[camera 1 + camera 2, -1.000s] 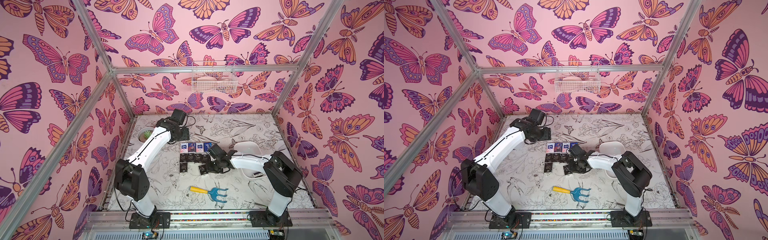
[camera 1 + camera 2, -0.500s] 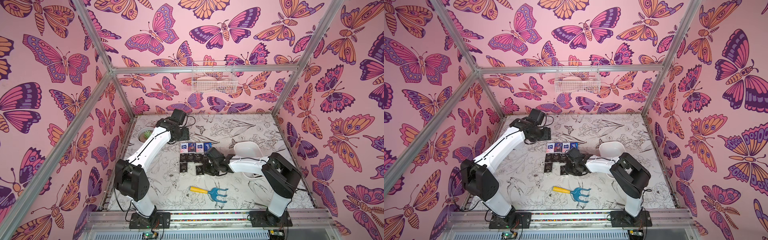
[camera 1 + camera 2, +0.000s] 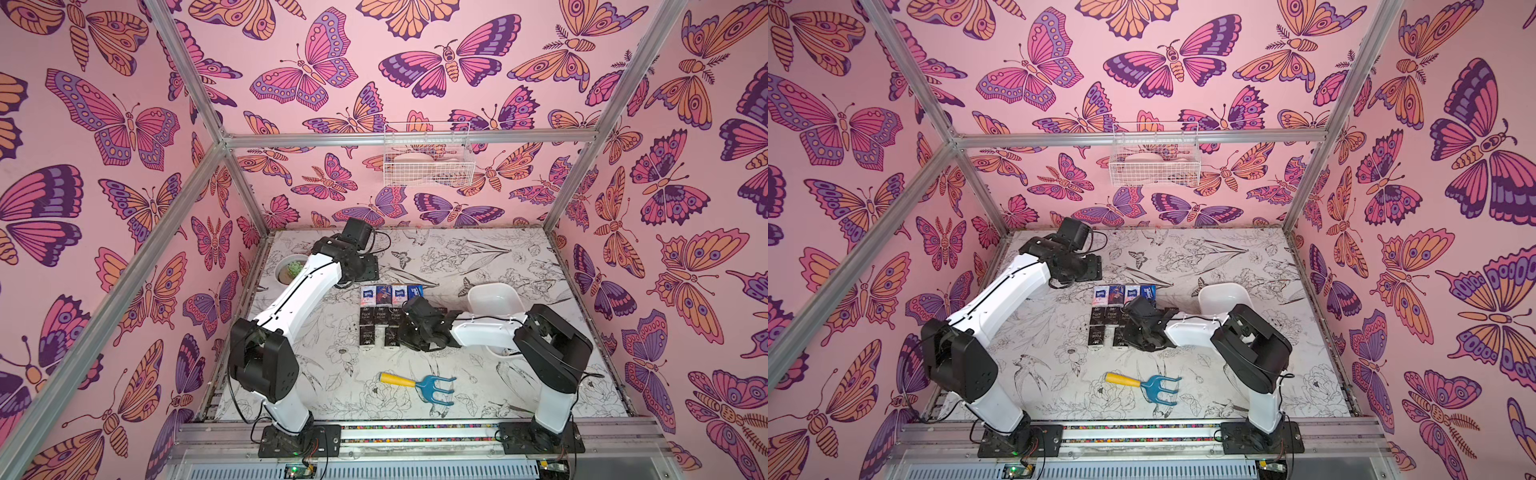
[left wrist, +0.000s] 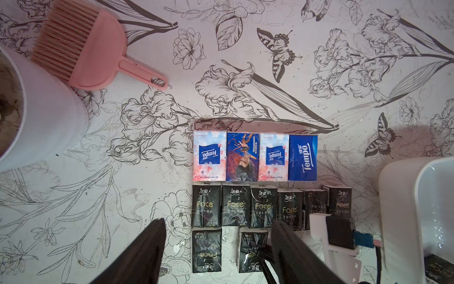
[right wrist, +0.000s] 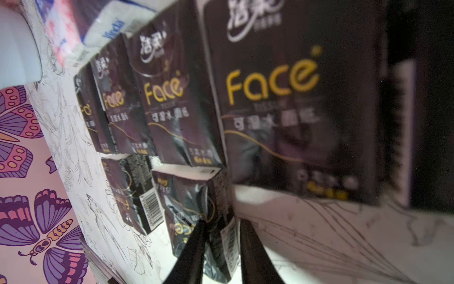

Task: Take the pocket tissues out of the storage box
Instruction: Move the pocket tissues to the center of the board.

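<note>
Pocket tissues lie in rows on the table: several blue and white ones at the back and several black "Face" packets in front of them. My right gripper is shut on a black packet at the right end of the front row, low over the table. The white storage box stands to its right, and one black packet shows inside it. My left gripper hangs open and empty above the rows, toward the back.
A white plant pot stands at the back left, with a pink hand brush near it. A yellow-handled blue rake lies nearer the front. A white wire basket hangs on the back wall.
My right gripper has moved left, away from the storage box, carrying the black packet to the front row. The left arm has stayed still.
</note>
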